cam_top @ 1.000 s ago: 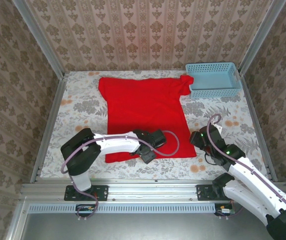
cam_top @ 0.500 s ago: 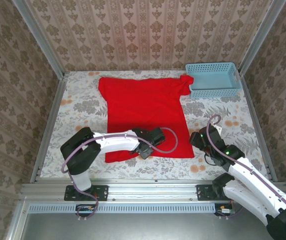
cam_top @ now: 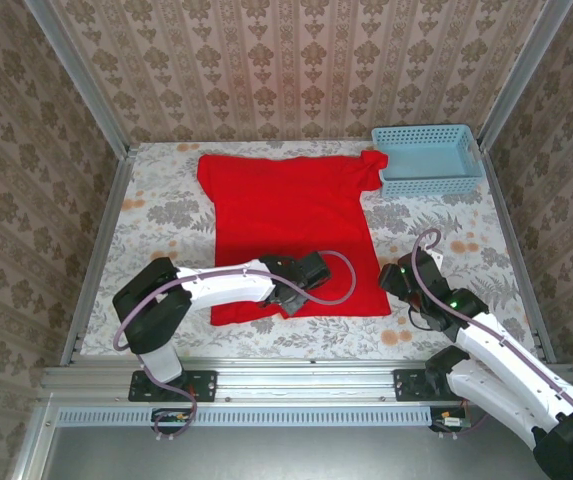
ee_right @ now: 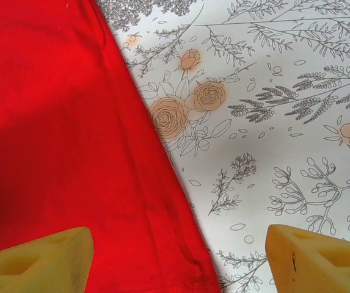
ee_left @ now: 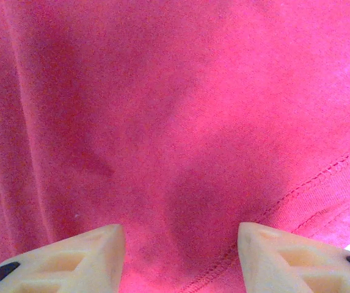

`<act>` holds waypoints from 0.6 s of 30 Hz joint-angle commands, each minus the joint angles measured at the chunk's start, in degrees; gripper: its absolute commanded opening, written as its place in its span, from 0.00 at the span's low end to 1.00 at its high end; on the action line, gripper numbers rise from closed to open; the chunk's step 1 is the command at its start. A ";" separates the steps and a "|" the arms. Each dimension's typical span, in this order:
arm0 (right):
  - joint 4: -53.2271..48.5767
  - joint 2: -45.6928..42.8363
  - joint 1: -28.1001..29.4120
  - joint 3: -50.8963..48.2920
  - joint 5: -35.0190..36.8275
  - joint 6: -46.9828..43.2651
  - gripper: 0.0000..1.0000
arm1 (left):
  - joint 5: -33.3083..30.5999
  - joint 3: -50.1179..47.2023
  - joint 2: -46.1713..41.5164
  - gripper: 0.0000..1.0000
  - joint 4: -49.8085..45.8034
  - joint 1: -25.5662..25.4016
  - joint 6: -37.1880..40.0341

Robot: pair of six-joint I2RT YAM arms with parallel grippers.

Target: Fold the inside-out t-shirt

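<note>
1. A flowery table [cam_top: 166, 215] sits between patterned walls [cam_top: 296, 60].
2. The red t-shirt [cam_top: 286, 215] lies flat on it, one sleeve touching the blue basket [cam_top: 431, 186].
3. The left pincer [ee_left: 179, 235] gapes over the shirt; the right pincer [ee_right: 179, 244] is wide.

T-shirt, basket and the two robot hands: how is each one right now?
t-shirt, spread flat, not folded yet, one sleeve touching the basket.
basket, upright at the far right corner.
left hand, open, down at the t-shirt near its bottom edge.
right hand, open, over the t-shirt's side edge.
</note>
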 commanded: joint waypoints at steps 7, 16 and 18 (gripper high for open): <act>0.42 0.53 -0.20 -0.25 -0.17 0.08 0.76 | 4.29 0.17 -0.93 0.56 -0.86 -0.98 1.30; 0.53 2.12 -0.20 0.02 -0.56 0.01 0.76 | 6.32 0.19 1.52 0.41 -0.43 -0.06 0.35; 0.52 2.23 -0.20 0.22 -0.42 -0.17 0.76 | 6.27 0.25 1.74 0.37 -0.24 0.33 0.35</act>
